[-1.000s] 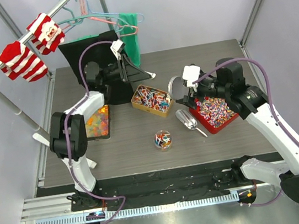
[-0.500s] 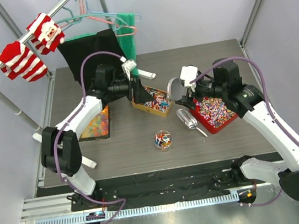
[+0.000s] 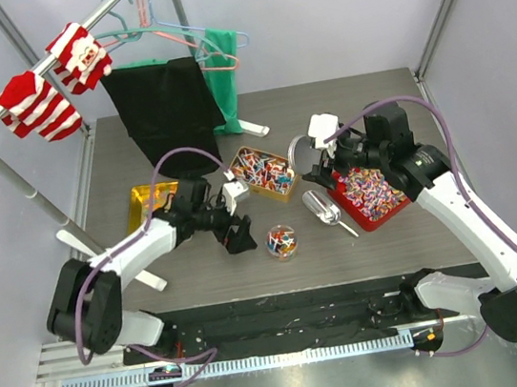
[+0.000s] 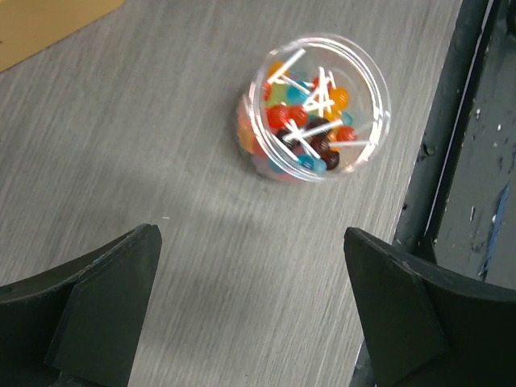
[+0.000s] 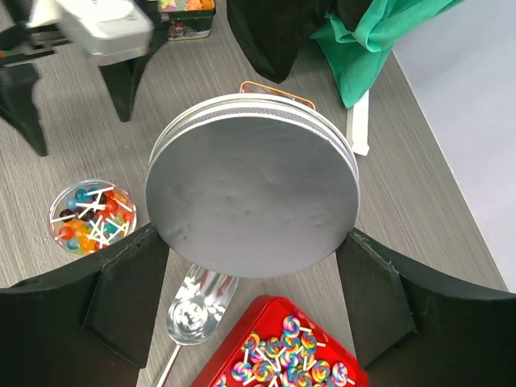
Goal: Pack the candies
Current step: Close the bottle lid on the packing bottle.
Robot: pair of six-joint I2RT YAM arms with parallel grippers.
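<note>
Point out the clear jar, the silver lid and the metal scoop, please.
clear jar (image 4: 384, 111): left wrist view, right rim.
silver lid (image 5: 252, 185): right wrist view, middle of its flat face.
metal scoop (image 3: 321, 208): top external view, its bowl.

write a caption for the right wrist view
Right jaws grip a round silver lid above the scoop, red tray and clear jar of candies

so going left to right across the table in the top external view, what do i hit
yellow tray → left gripper → clear cup of lollipops → metal scoop → red tray; gold tin and silver lid left out, they overlap others
</note>
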